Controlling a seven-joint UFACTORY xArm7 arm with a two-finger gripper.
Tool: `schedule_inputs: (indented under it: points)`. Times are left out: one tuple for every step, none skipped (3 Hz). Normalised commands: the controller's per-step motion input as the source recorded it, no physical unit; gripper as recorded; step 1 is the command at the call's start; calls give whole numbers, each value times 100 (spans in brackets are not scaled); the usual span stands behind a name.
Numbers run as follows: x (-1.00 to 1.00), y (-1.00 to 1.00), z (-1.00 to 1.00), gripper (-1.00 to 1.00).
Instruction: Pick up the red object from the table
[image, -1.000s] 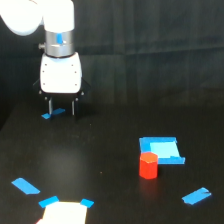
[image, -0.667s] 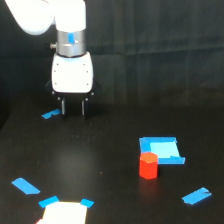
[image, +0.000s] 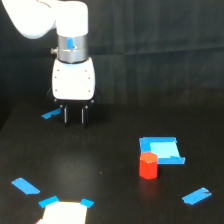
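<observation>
Upright on the black table (image: 115, 165): one red object (image: 148, 165), a stubby block with its long axis vertical and flat top facing up, no clear sideways pointing. Standing toward the exterior view's right, touching or just overlapping the near-left corner of one flat light-blue square (image: 163, 150) edged in darker blue.

Well apart from it, toward the exterior view's upper left: one white arm with the gripper (image: 75, 116) hanging fingers-down, two dark fingers (image: 65, 115) parted with a narrow gap between them, nothing held.

Scattered around: three loose blue tape pieces (image: 26, 186), one beside the gripper, one low left, one low right. One white patch (image: 63, 213) with blue corners at the bottom edge. Open black surface between gripper and block.
</observation>
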Motion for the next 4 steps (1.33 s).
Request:
schedule_inputs:
  points:
    - [52,15,-57,39]
    - [94,-16,-17,61]
    - [4,3,-58,46]
    - [59,-91,8,100]
